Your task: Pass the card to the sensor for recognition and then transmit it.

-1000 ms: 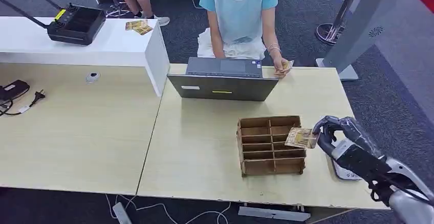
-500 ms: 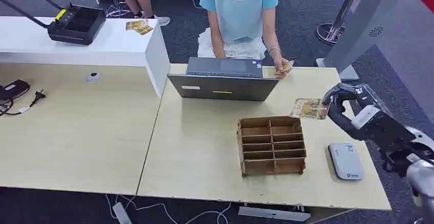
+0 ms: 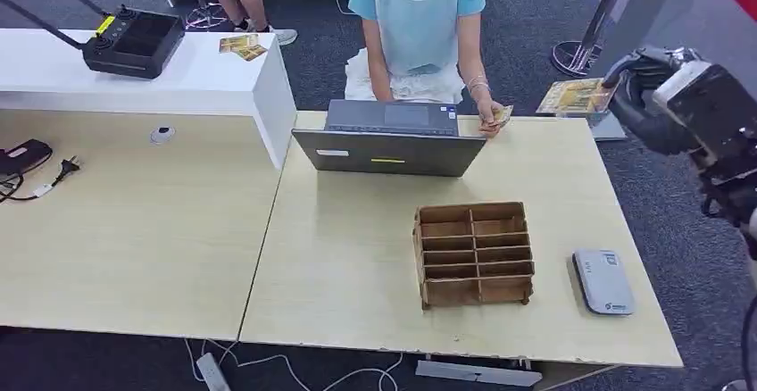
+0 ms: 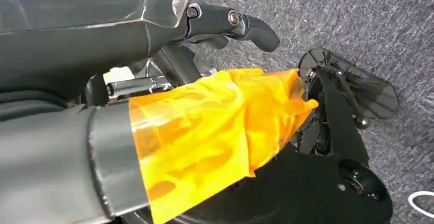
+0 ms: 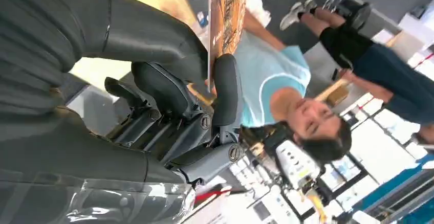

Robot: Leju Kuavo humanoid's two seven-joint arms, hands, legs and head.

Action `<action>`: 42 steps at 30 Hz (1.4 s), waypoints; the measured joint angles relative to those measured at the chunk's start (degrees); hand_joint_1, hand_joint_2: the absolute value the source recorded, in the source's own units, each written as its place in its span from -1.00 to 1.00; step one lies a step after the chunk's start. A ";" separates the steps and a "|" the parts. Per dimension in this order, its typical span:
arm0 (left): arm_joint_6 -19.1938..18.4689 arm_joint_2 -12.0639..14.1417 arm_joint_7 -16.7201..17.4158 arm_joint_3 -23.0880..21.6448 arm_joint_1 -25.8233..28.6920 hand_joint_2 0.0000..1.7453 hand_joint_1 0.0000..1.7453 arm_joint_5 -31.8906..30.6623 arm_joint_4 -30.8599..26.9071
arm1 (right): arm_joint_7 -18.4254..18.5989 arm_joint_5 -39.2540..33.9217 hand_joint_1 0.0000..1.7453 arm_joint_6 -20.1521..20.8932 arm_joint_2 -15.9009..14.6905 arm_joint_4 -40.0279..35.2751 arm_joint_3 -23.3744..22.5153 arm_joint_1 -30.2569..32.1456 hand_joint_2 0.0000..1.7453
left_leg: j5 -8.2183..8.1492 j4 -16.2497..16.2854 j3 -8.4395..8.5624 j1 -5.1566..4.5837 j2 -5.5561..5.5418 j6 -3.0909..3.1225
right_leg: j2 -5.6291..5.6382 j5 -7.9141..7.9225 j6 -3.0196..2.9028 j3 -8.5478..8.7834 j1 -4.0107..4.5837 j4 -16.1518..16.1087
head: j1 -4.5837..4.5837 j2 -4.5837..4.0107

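Right robot hand (image 3: 656,96) raised off the far right corner of the bench (image 3: 357,266), pinching a card (image 3: 576,96) between thumb and fingers. Card held roughly flat, out past the bench edge above the dark carpet, near the person's hand (image 3: 489,120). Same card seen edge-on in right wrist view (image 5: 225,24), clamped between the thick thumb and a darker finger (image 5: 226,88).

Grey card reader (image 3: 603,281) lying flat on the bench near the right front edge, well apart from the card. Brown cardboard divider box (image 3: 473,253) just left of the reader, compartments apparently empty, though hard to confirm at this angle. Open laptop (image 3: 390,139) at the far edge, in front of the person in the light blue top (image 3: 416,16).

Left robot hand (image 4: 230,24) hanging over carpet; fingers loosely curled, nothing seen in them; hand open.
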 joint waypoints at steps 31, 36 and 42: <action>-1.05 1.97 1.92 -2.45 -0.03 -1.00 -1.00 -4.44 1.07 | 14.38 20.15 1.00 -3.15 15.83 45.13 17.22 -33.80 1.00 | 0.12 0.01 -0.02 0.02 -0.07 -0.08 | -0.03 0.05 -0.01 -0.04 0.01 0.05 | -0.04 0.00; -1.07 2.27 2.10 -3.10 -0.04 -1.00 -1.00 -4.79 1.25 | 15.49 20.67 1.00 -3.12 18.51 50.86 17.96 -36.04 1.00 | 0.12 0.01 -0.02 0.02 -0.07 -0.08 | -0.02 0.05 -0.01 -0.04 0.01 0.05 | -0.02 0.00; -1.07 2.78 2.34 -3.83 -0.12 -1.00 -1.00 -5.64 1.70 | 17.13 22.23 1.00 -4.70 22.20 58.59 18.31 -37.60 1.00 | 0.15 0.01 0.00 0.02 -0.07 -0.11 | -0.02 0.06 -0.01 -0.04 0.02 0.05 | -0.02 0.00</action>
